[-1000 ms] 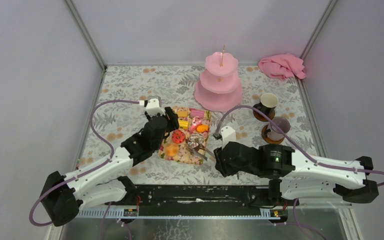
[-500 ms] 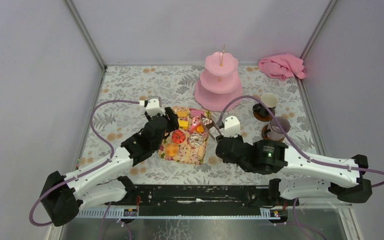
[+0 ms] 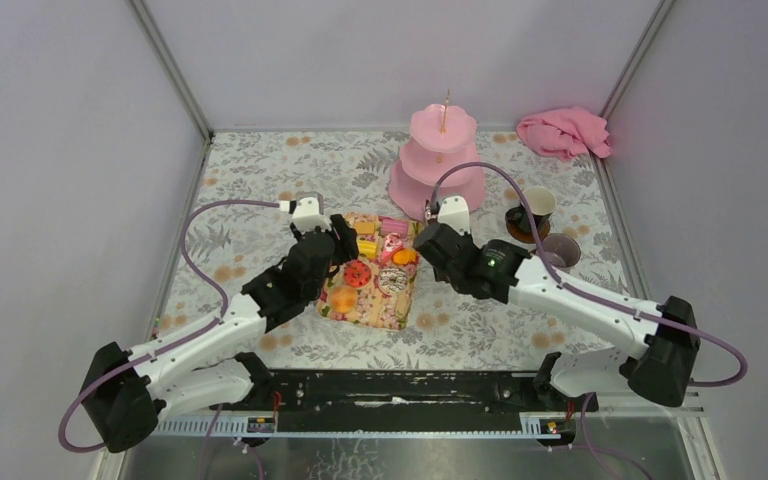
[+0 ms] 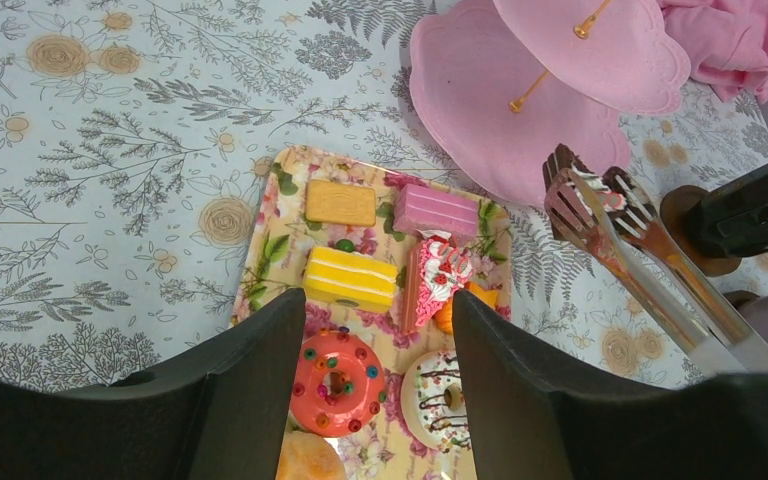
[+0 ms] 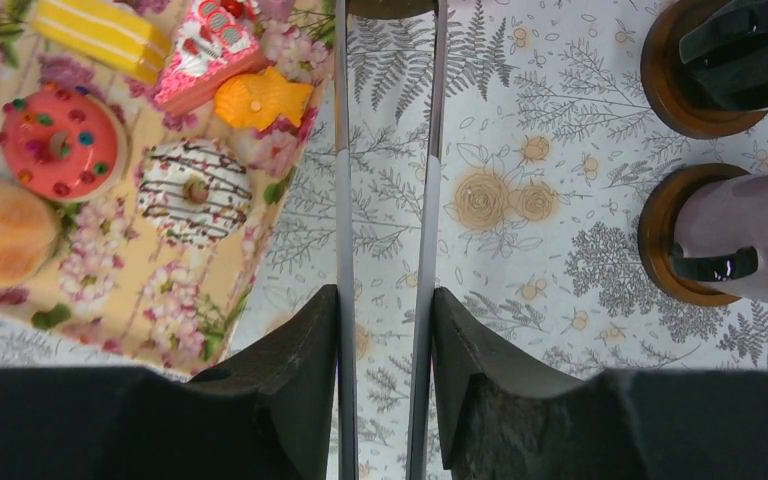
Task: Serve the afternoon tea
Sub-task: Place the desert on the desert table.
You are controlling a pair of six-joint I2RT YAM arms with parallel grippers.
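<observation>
My right gripper is shut on a pair of metal tongs. The tongs' tips pinch a chocolate cake just in front of the pink three-tier stand, above the table. My left gripper hangs open over the floral tray, holding nothing. Below it lie a red doughnut, a yellow cake, a pink slice and a white doughnut. The black mug and the grey mug stand on brown coasters to the right.
A pink cloth lies bunched in the far right corner. A biscuit, a pink bar and an orange bun also sit on the tray. Walls close in the left, back and right sides.
My right arm has swung from the tray's near right corner forward towards the stand, carrying the tongs and chocolate cake. The left arm has not moved.
</observation>
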